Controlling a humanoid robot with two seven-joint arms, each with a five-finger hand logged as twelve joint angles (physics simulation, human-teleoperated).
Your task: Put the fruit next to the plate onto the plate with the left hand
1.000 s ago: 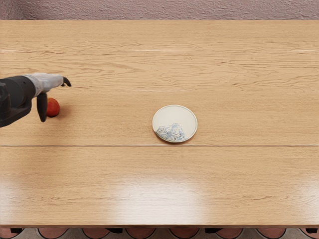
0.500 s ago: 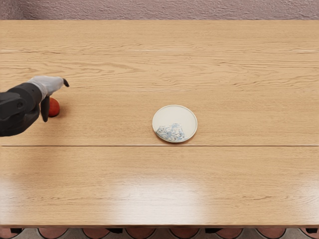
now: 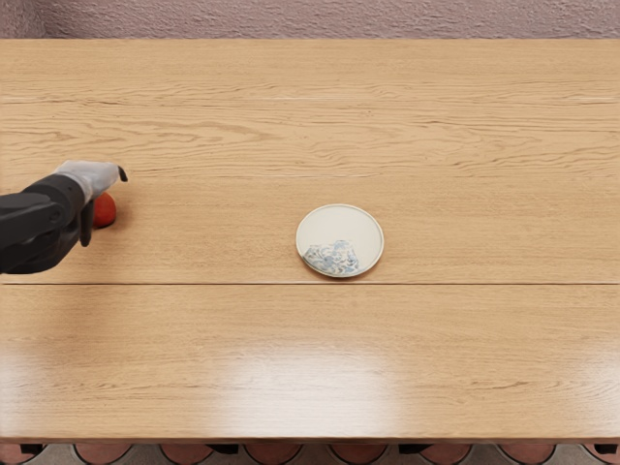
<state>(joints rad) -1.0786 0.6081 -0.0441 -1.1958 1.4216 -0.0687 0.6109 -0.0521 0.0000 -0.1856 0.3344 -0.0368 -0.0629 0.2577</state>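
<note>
**A:** Your left hand [image 3: 89,184] is hovering over the fruit [image 3: 106,210], which is sitting far left on the tabletop [image 3: 387,339], well apart from the plate [image 3: 339,221].

**B:** The fingers [image 3: 108,174] are looking spread, not pinching it yet.

**A:** So be lowering squarely and wrapping both sides before closing. It's round, and I'm guessing a nudge sends it rolling.

**B:** The right arm isn't showing.
</note>
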